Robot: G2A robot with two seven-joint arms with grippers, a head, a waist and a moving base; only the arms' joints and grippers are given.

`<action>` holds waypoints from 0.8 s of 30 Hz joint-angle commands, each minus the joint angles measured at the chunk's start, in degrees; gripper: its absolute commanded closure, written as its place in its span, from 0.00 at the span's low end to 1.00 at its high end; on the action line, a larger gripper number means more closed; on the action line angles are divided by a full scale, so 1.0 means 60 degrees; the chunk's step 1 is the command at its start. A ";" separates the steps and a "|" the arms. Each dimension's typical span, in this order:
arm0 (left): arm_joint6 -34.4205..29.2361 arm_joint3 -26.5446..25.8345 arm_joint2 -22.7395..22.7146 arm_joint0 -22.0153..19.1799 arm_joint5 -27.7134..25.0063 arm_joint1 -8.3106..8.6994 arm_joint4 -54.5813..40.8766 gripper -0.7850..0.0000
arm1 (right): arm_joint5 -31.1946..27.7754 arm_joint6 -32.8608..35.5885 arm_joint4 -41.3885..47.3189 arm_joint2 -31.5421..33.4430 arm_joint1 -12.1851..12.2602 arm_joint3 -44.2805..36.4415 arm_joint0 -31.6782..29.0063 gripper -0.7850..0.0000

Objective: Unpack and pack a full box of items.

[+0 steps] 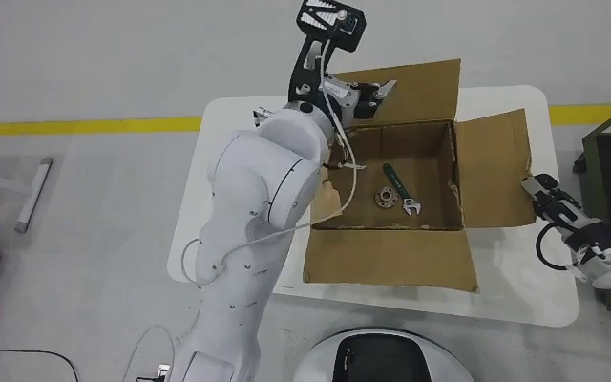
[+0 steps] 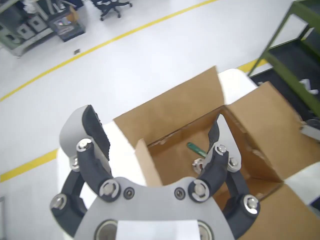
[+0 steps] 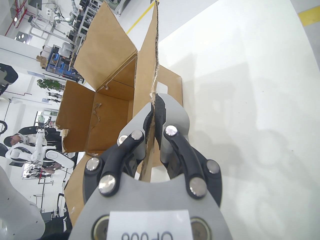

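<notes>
Cardboard box (image 1: 387, 256) stood open on the white table (image 1: 520, 286), with a green-handled adjustable wrench (image 1: 401, 188) and a small round metal part (image 1: 386, 198) lying just beside each other on its floor. Over the box's far rim the left gripper (image 2: 153, 127) hung with its fingers spread wide and empty, while the right gripper (image 3: 155, 112) was pinched tight on the outer edge of the right-hand flap (image 1: 492, 167)

The wrench (image 1: 401, 188) lies beside the round part (image 1: 386, 197) in the box (image 1: 387, 258).
</notes>
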 commanded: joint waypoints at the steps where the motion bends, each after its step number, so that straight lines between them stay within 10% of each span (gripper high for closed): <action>1: -0.0289 0.0498 0.0402 -0.0116 -0.0102 -0.0050 -0.0211 0.00 | -0.0005 -0.0019 0.0001 -0.0018 -0.0001 0.0002 -0.0018 1.00; 5: -0.0135 0.1154 0.0930 0.0058 -0.0001 -0.0132 -0.0532 0.09 | -0.0026 -0.0052 0.0014 -0.0038 -0.0001 -0.0006 -0.0024 1.00; 6: -0.0164 0.1314 0.1012 0.0146 0.0001 -0.0137 -0.0559 0.47 | -0.0025 -0.0061 0.0012 -0.0035 -0.0001 -0.0001 -0.0029 1.00; 10: -0.0355 0.1645 0.1104 0.0428 0.0033 -0.0094 -0.0161 1.00 | -0.0045 -0.0069 0.0014 -0.0029 -0.0001 0.0031 -0.0080 1.00; 24: -0.1408 0.0849 0.0179 0.1354 0.0116 0.0242 0.1729 0.91 | -0.0046 0.0017 -0.0490 -0.0118 0.0029 0.0124 -0.0137 1.00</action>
